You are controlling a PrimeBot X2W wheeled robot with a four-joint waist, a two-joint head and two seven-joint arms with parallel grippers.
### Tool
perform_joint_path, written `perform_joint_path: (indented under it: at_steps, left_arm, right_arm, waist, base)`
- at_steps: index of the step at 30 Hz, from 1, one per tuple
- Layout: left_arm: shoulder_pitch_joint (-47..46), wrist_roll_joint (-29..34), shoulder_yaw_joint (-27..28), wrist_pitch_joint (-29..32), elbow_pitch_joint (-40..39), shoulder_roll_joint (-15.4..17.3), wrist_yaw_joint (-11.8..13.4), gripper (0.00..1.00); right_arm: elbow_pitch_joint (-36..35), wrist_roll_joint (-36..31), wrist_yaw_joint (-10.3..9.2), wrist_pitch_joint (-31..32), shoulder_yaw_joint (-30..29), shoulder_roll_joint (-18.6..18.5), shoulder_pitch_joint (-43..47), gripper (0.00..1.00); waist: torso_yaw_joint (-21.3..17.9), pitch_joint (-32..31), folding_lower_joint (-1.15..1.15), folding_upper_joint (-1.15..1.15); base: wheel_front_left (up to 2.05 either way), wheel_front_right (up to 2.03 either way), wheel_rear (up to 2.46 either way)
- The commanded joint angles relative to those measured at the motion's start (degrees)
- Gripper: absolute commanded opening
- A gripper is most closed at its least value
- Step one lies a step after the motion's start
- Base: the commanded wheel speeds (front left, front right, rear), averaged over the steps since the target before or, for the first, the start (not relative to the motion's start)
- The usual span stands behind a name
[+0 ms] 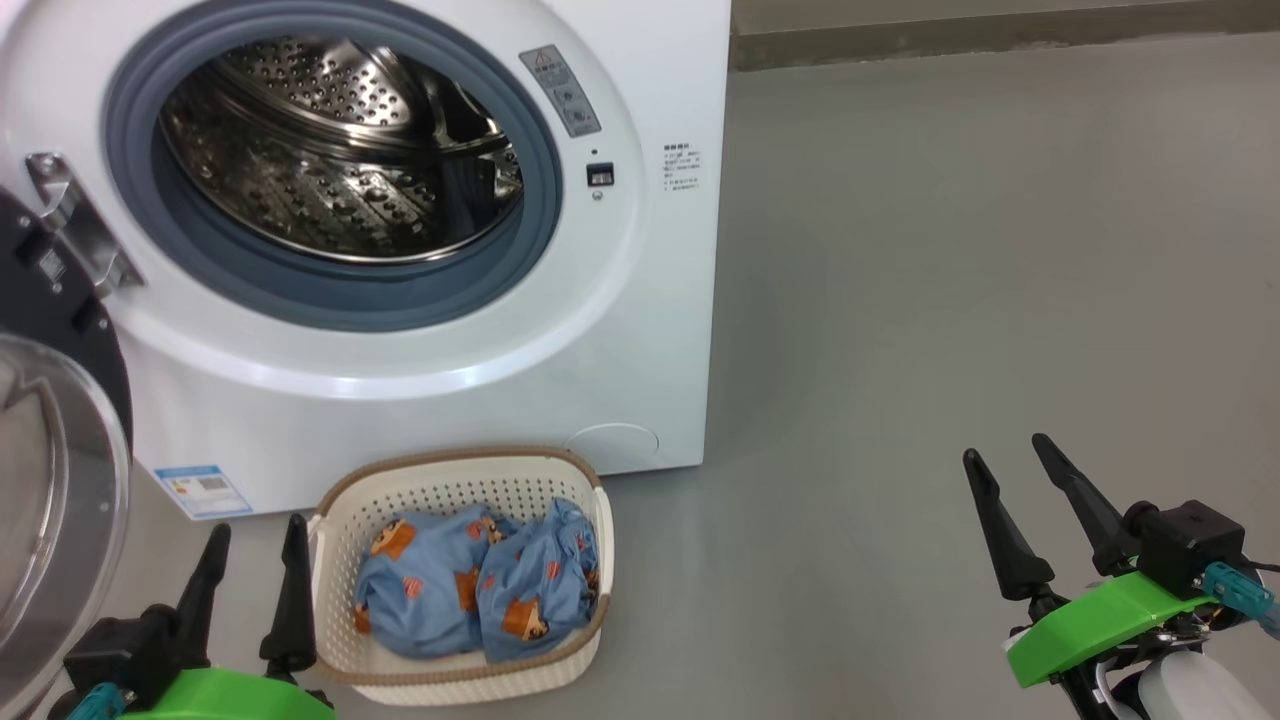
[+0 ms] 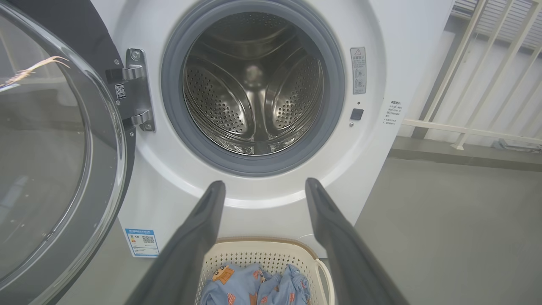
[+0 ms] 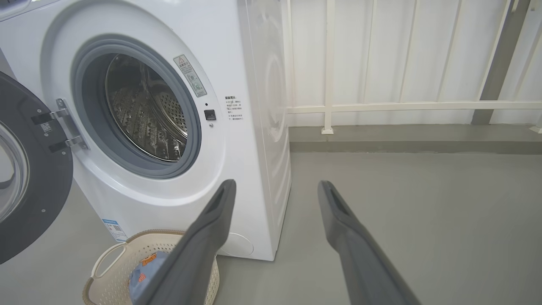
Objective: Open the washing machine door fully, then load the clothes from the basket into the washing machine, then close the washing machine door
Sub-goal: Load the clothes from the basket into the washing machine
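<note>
The white washing machine (image 1: 660, 330) stands at the left with its steel drum (image 1: 340, 150) bare. Its door (image 1: 55, 480) hangs swung wide to the left, glass bowl facing out; it also appears as the door (image 2: 46, 148) in the left wrist view and the door (image 3: 25, 169) in the right wrist view. On the floor before the machine sits the cream basket (image 1: 455, 480) holding the light blue clothes (image 1: 480, 585). My left gripper (image 1: 257, 535) is open just left of the basket. My right gripper (image 1: 1008, 450) is open over bare floor, far right of the basket.
Grey floor (image 1: 950, 300) stretches right of the machine. A low concrete kerb (image 3: 402, 142) and a white railing (image 3: 381, 106) run behind it. The door's metal hinge (image 2: 137, 91) juts out at the opening's left edge.
</note>
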Motion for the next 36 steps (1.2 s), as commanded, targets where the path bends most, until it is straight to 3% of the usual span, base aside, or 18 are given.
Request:
perform_joint_path:
  at_steps: [1, 14, 36]
  left_arm:
    - [-1.35, 0.12, 1.87, -0.51, -1.35, 1.66, 0.38, 1.00]
    - [-1.49, -0.33, 2.02, -0.60, -1.70, 1.83, 0.62, 1.00]
    - [-2.28, -0.44, 1.44, -0.62, -0.80, 2.27, 1.24, 1.00]
  right_arm:
    - [-1.53, -0.36, 0.32, -0.71, 0.79, -0.90, -1.45, 1.00]
    - [-1.55, -0.42, 0.32, -0.71, 0.76, -0.52, -1.36, 1.00]
    - [-1.29, -0.25, 0.32, -0.71, 1.73, -0.73, -2.20, 1.00]
  waist:
    - [0.01, 0.02, 0.00, 0.00]
    - [0.34, 0.07, 0.00, 0.00]
    - [-0.02, 1.39, 0.00, 0.00]
  base:
    - [1.74, -1.74, 0.00]
    - [1.22, -1.22, 0.00]
    - [0.03, -0.03, 0.00]
